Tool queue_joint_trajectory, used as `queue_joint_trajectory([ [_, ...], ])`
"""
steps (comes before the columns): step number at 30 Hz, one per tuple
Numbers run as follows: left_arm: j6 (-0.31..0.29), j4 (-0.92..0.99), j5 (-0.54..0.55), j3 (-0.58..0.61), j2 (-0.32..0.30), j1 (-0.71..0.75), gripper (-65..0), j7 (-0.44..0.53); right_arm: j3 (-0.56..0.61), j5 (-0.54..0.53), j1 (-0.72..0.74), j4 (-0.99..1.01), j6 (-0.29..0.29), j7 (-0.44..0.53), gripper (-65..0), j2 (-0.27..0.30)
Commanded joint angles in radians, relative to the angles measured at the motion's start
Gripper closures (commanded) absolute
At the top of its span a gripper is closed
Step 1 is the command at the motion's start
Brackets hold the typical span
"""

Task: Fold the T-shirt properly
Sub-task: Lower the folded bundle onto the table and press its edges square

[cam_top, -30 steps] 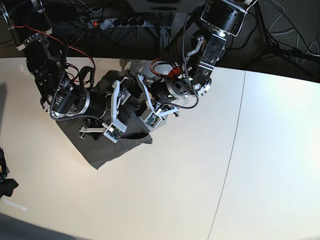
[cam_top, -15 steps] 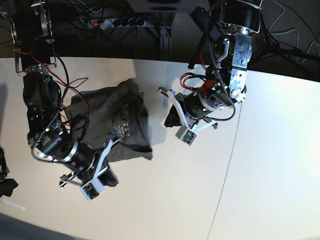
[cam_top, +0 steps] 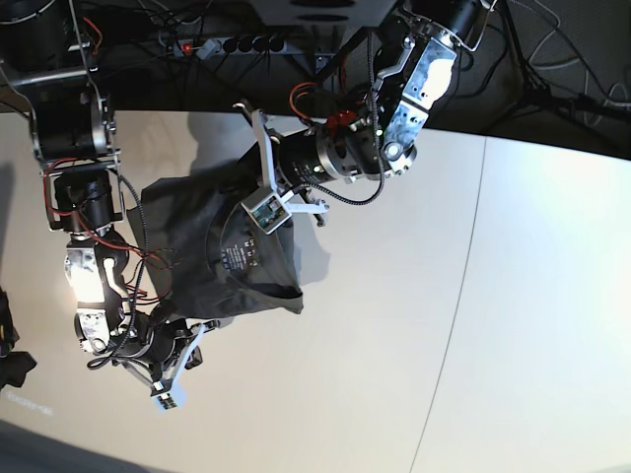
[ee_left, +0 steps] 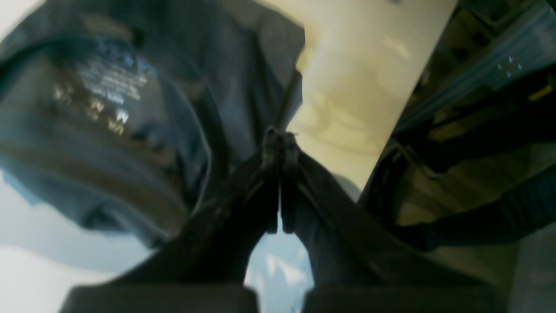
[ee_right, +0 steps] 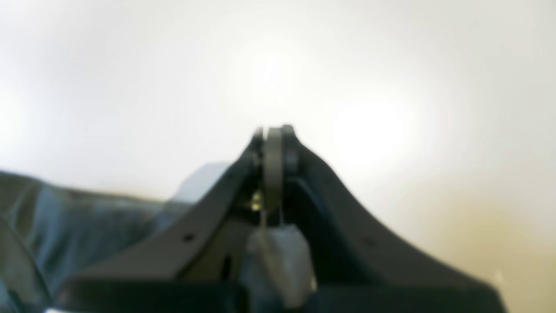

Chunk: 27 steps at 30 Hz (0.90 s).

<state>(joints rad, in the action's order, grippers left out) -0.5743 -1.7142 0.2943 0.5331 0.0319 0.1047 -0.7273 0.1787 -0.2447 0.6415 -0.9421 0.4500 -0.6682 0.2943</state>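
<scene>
While the T-shirt [cam_top: 212,256] lies bunched on the counter [cam_top: 394,374], both end effectors, left [ee_left: 278,139] and right [ee_right: 273,132], pinch cloth; folding remains.

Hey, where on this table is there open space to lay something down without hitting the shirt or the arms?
The white table is bare right of its seam, and along the front between the crumpled dark olive-grey T-shirt and that seam. The back left is crowded: shirt, left gripper over it, right gripper at its front corner.
</scene>
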Motion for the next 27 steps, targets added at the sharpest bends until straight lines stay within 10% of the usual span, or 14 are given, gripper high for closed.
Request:
queue_joint_trajectory([
  [1,-0.021,-0.002,0.002,0.002,0.015,-0.018,0.0,0.035,-0.001,-0.008,0.031,-0.011,0.090,-0.010,0.0,0.003],
  [5,-0.020,0.120,-0.069,-0.003,0.018,-0.093,0.0,0.073,0.042,-0.038,0.028,-0.011,0.097,-0.096,0.0,0.033],
  [19,-0.021,0.426,-0.105,-0.168,-0.080,-0.340,0.0,0.152,0.060,-0.615,-0.273,-0.254,0.142,-0.346,0.0,0.397],
  [27,-0.021,0.426,-0.094,-0.167,-0.079,-0.433,0.0,0.151,0.056,-0.620,-0.555,-0.603,0.141,-0.389,0.0,0.420],
])
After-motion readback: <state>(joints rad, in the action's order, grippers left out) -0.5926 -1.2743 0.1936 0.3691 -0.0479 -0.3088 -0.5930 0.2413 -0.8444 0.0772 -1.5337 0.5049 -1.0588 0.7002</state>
